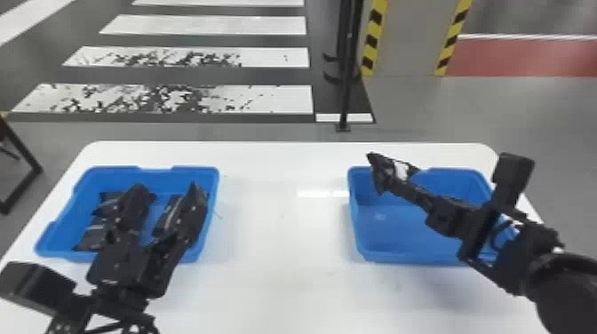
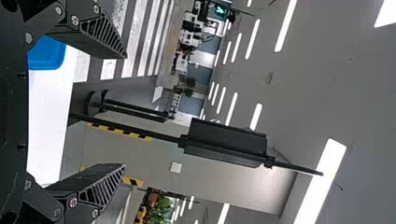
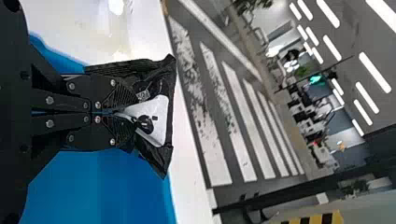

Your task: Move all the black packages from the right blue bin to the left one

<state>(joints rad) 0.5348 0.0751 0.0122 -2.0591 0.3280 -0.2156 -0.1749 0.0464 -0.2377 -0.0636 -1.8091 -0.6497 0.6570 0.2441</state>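
My right gripper (image 1: 397, 185) is shut on a black package (image 1: 377, 175) above the rear left part of the right blue bin (image 1: 399, 244). In the right wrist view the fingers of my right gripper (image 3: 119, 112) pinch the crumpled package (image 3: 161, 156), which carries a white label. Bare blue floor shows in that bin. Over the left blue bin (image 1: 204, 244), my left gripper (image 1: 166, 191) has its fingers spread with nothing between them. Several black packages (image 1: 91, 236) lie below it, partly hidden by the gripper. The left wrist view also has my left gripper (image 2: 125, 109), open.
Both bins stand on a white table (image 1: 284, 248), with a wide stretch of tabletop between them. Past its far edge, a black post (image 1: 348, 66) rises from the floor. A dark metal frame (image 1: 20, 164) is at the far left.
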